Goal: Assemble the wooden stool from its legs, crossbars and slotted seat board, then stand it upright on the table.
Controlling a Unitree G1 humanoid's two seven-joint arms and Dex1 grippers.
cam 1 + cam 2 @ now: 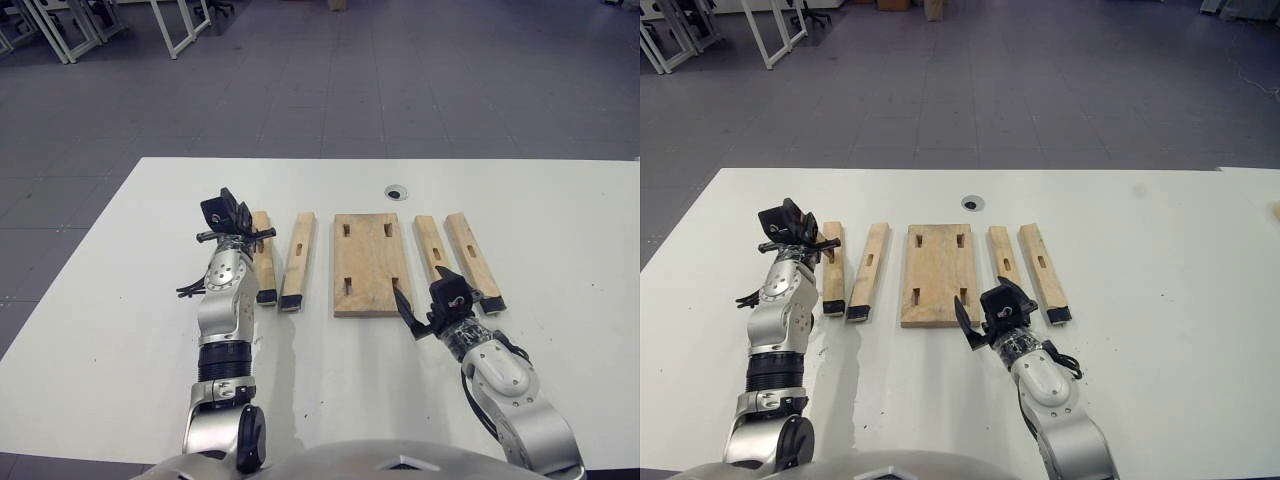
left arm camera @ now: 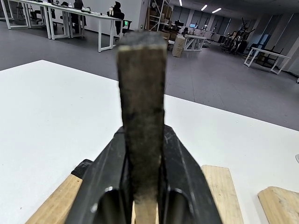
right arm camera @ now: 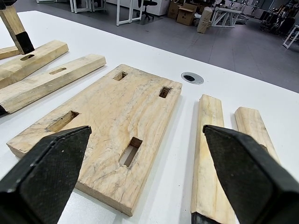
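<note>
Wooden seat board [image 3: 117,105] lies just beyond wide-open right claw [image 3: 147,133]; left claw [image 2: 142,147] clamps stick [image 2: 141,84].

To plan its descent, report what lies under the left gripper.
The leftmost leg lies on the table under the left gripper, partly covered by it and its clamped wooden stick.

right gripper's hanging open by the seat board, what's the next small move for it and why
Probably shift the right gripper slightly outward and down onto the inner right leg, then close. It is open and holds nothing, hovering at the near right corner of the seat board, with that leg lying flat beside it. The left gripper is shut on a dark-tipped wooden piece.
</note>
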